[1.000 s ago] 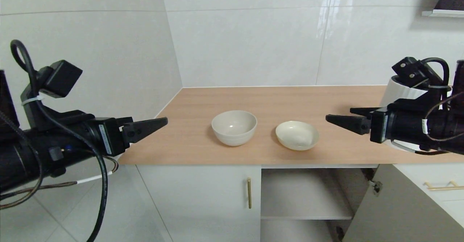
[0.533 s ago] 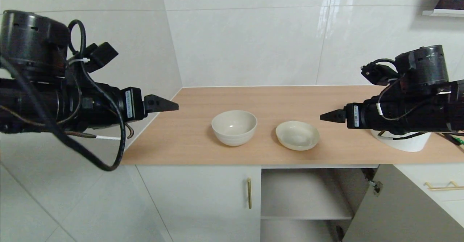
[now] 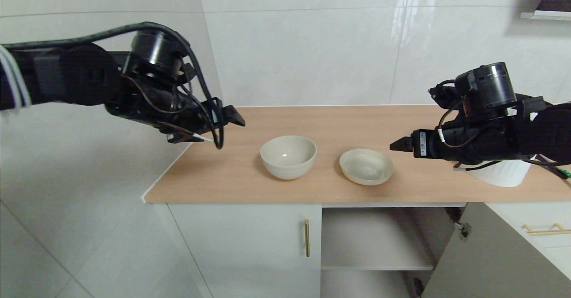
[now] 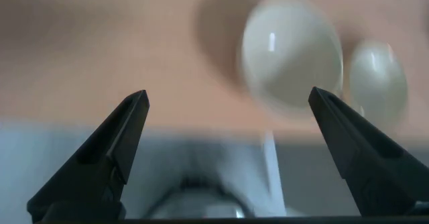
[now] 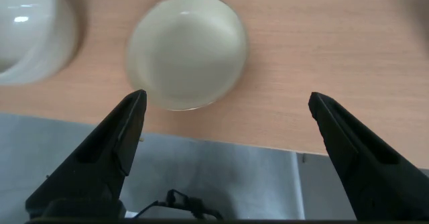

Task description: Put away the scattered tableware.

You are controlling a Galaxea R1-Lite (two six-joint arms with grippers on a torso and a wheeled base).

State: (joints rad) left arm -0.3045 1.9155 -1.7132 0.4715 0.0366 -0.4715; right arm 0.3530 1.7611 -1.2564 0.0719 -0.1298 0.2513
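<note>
Judging by their pale, glazed look, the deep bowl [image 3: 288,157] and the shallow bowl [image 3: 366,166] are probably ceramic: stiff, weighty for their size, slippery, and apt to chip if knocked together or dropped. They stand upright side by side near the front edge of the surface [image 3: 223,173], close but apart, the deep one on the left.

The best hold looks like a pinch on the rim, one finger inside and one outside, on each bowl's outer side away from its neighbour. The shallow bowl's low, flared wall offers less to grip.

The left hand [image 4: 228,153] hovers over the left part of the surface, left of the deep bowl, fingers spread wide and holding nothing. The right hand [image 5: 228,153] hangs just right of the shallow bowl, likewise wide open and empty.

A white container [image 3: 499,176] behind the right arm limits room there. Below the shallow bowl an open cabinet [image 3: 370,240] shows a shelf, its door [image 3: 482,253] swung out to the right. Any lowering path must clear the edge and that door.
</note>
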